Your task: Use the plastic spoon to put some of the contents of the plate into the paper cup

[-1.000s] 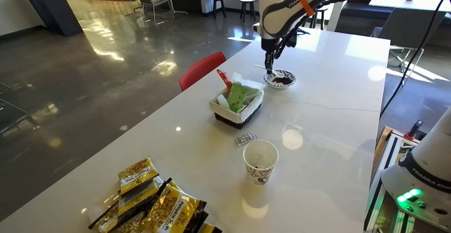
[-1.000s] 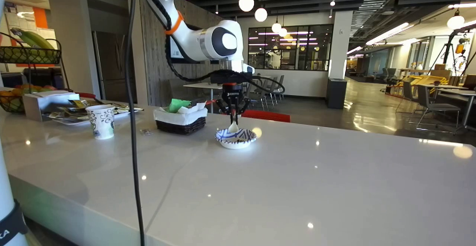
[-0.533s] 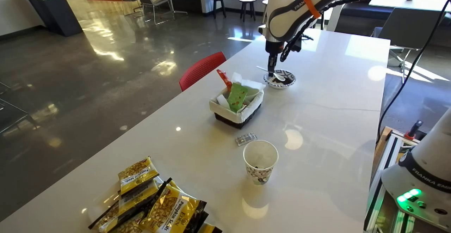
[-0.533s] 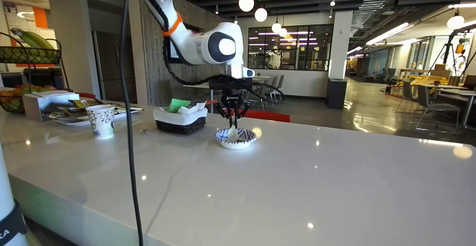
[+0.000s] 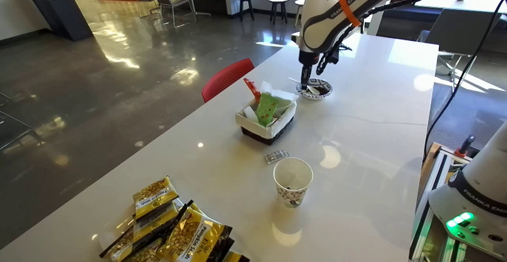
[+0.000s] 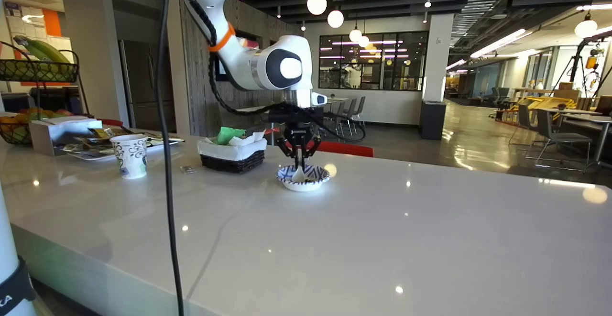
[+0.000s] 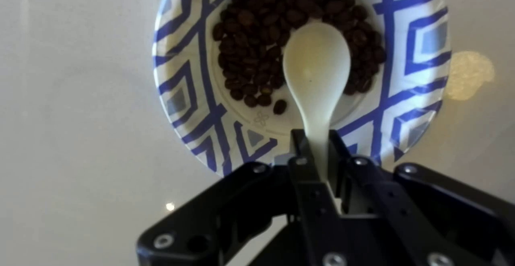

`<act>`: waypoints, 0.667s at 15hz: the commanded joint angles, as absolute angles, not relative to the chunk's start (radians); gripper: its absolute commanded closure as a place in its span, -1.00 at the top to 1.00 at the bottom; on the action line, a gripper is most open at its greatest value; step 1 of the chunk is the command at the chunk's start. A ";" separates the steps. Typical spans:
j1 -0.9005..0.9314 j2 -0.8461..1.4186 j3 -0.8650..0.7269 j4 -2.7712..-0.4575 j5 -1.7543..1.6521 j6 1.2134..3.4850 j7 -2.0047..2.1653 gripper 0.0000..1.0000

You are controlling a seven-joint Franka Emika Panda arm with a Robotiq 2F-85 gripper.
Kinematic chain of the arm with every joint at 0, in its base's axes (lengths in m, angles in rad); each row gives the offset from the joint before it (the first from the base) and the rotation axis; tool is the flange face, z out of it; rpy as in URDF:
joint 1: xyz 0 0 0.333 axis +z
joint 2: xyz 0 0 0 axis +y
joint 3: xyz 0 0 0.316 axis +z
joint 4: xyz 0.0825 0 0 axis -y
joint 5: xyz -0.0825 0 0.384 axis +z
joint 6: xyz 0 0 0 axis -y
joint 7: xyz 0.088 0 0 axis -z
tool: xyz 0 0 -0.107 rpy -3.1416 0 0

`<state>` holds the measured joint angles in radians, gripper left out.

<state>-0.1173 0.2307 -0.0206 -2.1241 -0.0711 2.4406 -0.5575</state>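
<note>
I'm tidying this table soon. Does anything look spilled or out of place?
One thing: a small silvery packet lies loose on the table, between the basket and the paper cup, like a stray wrapper; I can't tell what it is. No spill shows around the plate of beans, and the cup stands upright.

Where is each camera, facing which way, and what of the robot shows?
In an exterior view: high, near the pumpkin seed packets, looking down along the table; arm and base.
In an exterior view: low on the base side, facing the red chair; arm, gripper, part of base.
Wrist view: mounted at the arm's end, facing down on the plate; only the gripper, holding the plastic spoon.
Both exterior views share paper cup and plate.
</note>
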 commanded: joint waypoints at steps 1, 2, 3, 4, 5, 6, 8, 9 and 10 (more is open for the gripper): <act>-0.132 0.236 -0.013 -2.151 -0.054 2.481 -0.581 -0.93; -0.131 0.239 -0.014 -2.151 -0.058 2.487 -0.573 -0.93; -0.131 0.241 -0.014 -2.150 -0.060 2.486 -0.569 -0.93; -0.132 0.240 -0.014 -2.146 -0.059 2.475 -0.569 -0.37; -0.130 0.238 -0.016 -2.147 -0.064 2.475 -0.559 -0.20; -0.130 0.226 -0.017 -2.152 -0.067 2.473 -0.561 -0.06; -0.130 0.196 -0.020 -2.146 -0.080 2.403 -0.576 0.24; -0.124 0.183 -0.030 -2.145 -0.104 2.382 -0.548 0.37; -0.117 0.157 -0.042 -2.138 -0.135 2.315 -0.522 0.54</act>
<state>-0.1234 0.2256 -0.0237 -2.1282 -0.0800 2.4291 -0.5574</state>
